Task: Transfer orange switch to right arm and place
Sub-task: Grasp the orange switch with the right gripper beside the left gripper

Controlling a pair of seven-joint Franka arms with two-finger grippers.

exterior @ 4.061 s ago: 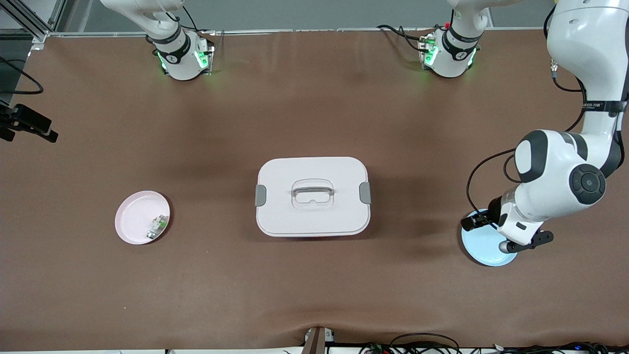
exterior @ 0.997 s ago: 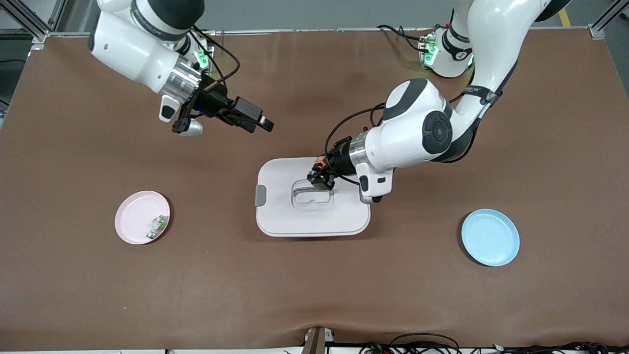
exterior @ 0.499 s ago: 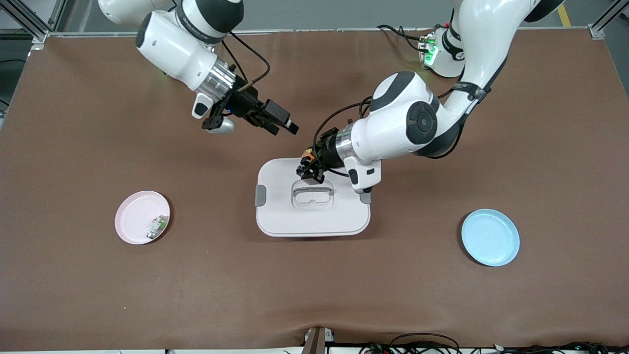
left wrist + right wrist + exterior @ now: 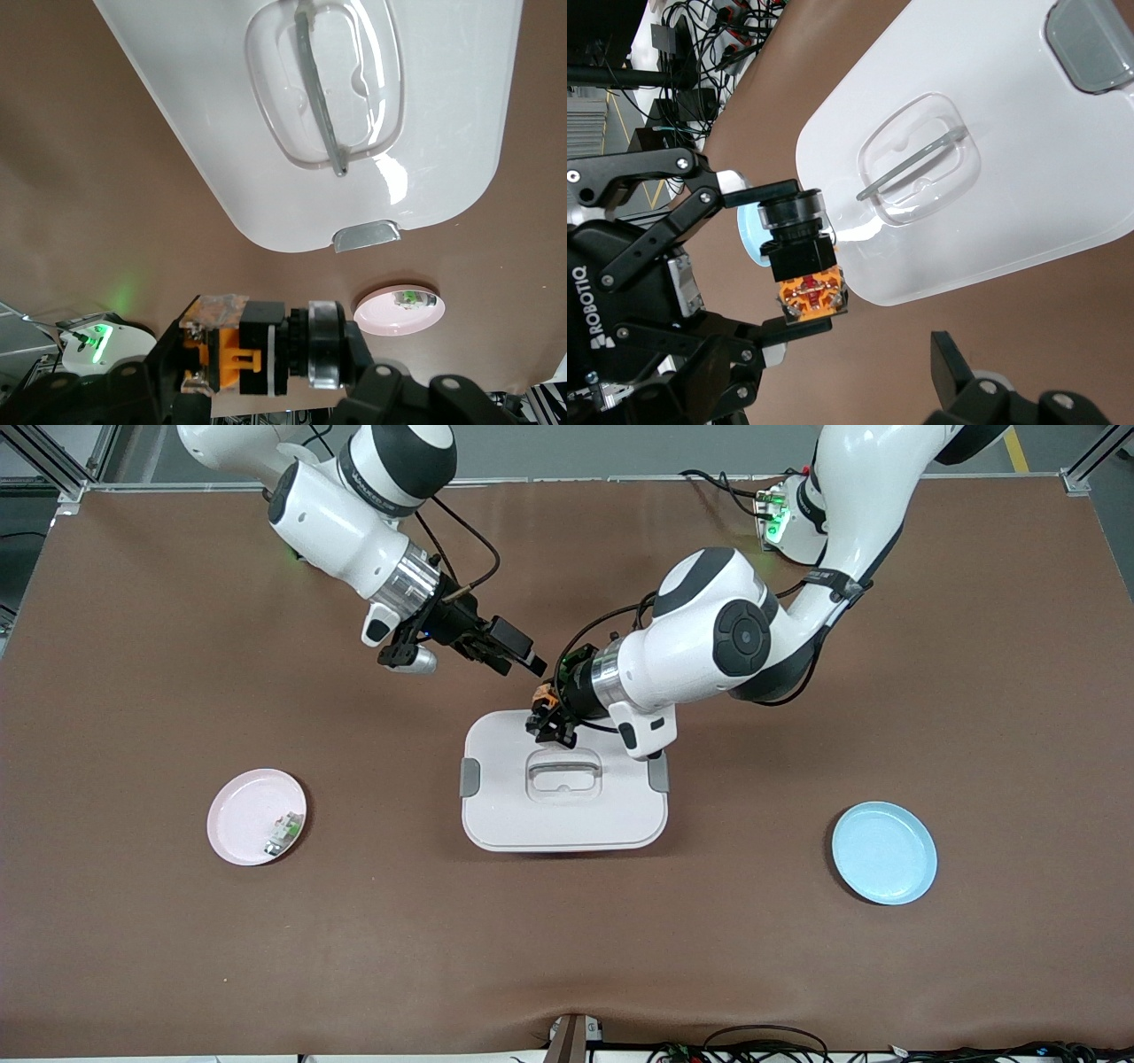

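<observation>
My left gripper (image 4: 547, 716) is shut on the orange switch (image 4: 544, 702) and holds it sideways in the air over the edge of the white lidded box (image 4: 567, 819) that is farther from the front camera. In the left wrist view the switch (image 4: 266, 354) is clamped end to end between the fingers, orange end at one pad, round silver-rimmed end at the other. My right gripper (image 4: 524, 668) is open and empty, a short gap from the switch, pointing at it. The right wrist view shows the switch's orange end (image 4: 811, 297) facing it.
A pink plate (image 4: 241, 815) holding a small white-and-green flat part (image 4: 283, 833) lies toward the right arm's end. An empty blue plate (image 4: 883, 853) lies toward the left arm's end. The box has a recessed handle (image 4: 563, 771) and grey side latches.
The left gripper carried the switch from the blue plate to over the box and then toward the right arm. The right gripper moved in toward the switch, so the gap has shrunk.
</observation>
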